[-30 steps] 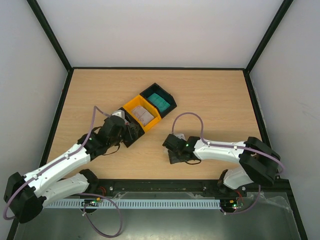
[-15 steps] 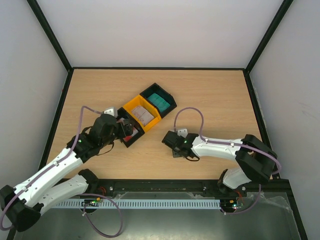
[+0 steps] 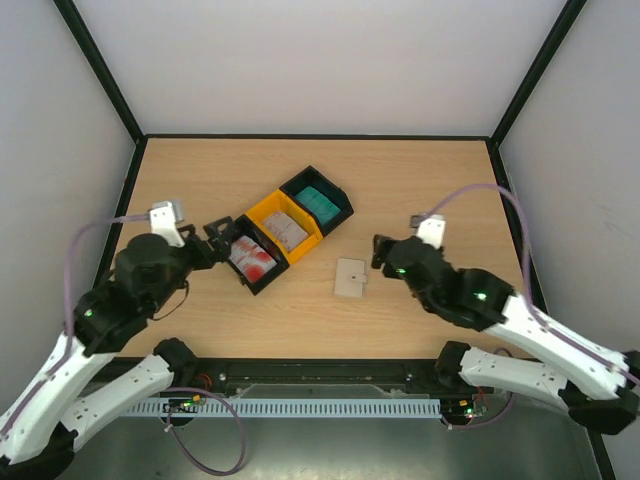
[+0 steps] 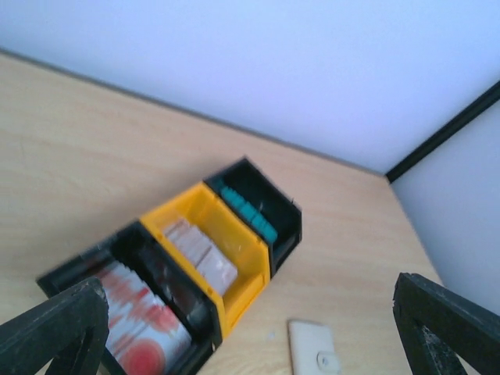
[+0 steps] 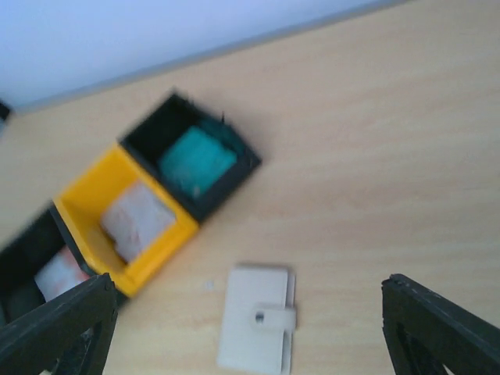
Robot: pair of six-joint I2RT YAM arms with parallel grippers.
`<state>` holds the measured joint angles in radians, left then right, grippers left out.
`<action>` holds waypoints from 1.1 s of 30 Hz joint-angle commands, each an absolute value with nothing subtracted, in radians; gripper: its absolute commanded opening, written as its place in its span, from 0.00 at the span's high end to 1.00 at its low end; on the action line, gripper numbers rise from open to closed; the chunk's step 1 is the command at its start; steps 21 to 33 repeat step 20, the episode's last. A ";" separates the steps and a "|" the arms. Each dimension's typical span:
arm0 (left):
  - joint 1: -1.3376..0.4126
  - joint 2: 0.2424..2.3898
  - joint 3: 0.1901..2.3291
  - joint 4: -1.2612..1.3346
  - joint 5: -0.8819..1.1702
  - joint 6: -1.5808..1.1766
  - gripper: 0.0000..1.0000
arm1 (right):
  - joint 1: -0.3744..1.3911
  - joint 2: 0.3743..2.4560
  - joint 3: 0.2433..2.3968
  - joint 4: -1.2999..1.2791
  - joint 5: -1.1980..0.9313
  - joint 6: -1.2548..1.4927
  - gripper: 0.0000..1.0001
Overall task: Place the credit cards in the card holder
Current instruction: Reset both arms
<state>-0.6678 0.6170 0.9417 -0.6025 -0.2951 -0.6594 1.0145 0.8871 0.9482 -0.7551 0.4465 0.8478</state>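
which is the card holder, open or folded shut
Folded shut: the card holder lies flat, snap tab over its front, no inside showing.

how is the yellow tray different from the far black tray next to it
Colour: the yellow tray is bright yellow, while the far black tray is black.
Contents: the yellow tray holds white-grey cards, while the far black tray holds teal cards.
Place: the yellow tray sits mid-row between two black ones, while the far black tray ends the row.
Both are open-topped and stand side by side in one row.
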 commanded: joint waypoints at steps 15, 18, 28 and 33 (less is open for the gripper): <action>-0.663 0.410 1.274 -0.911 -0.571 -0.454 0.00 | 1.013 0.638 1.268 -1.082 0.852 0.826 0.02; -0.663 0.407 1.268 -0.910 -0.565 -0.452 0.00 | 1.012 0.617 1.262 -1.082 0.859 0.830 0.02; -0.663 0.407 1.258 -0.908 -0.570 -0.452 0.00 | 1.012 0.612 1.253 -1.084 0.859 0.830 0.02; -0.663 0.407 1.258 -0.908 -0.570 -0.452 0.00 | 1.012 0.612 1.253 -1.084 0.859 0.830 0.02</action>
